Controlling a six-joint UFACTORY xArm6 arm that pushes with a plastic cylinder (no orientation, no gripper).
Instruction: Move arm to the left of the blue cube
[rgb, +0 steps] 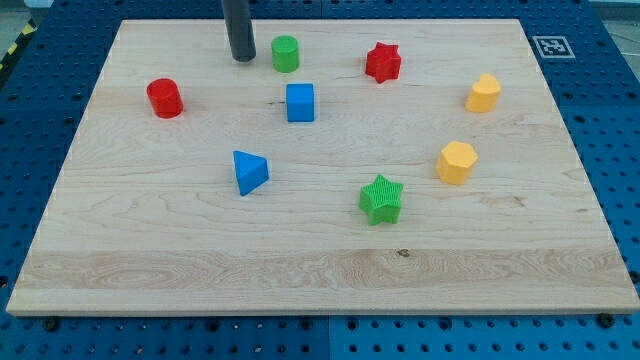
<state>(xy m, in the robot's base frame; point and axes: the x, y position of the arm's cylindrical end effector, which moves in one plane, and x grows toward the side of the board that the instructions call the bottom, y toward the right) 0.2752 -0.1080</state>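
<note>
On our wooden board: a green cylinder, red star, red cylinder, blue triangle, green star and two yellow blocks.

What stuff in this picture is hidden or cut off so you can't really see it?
- The rod above my tip: cut off by the view's top edge, so the arm is unseen.
- The square marker at the board's top right: too small to read.
- Back faces of blocks like the blue cube: hidden.
</note>
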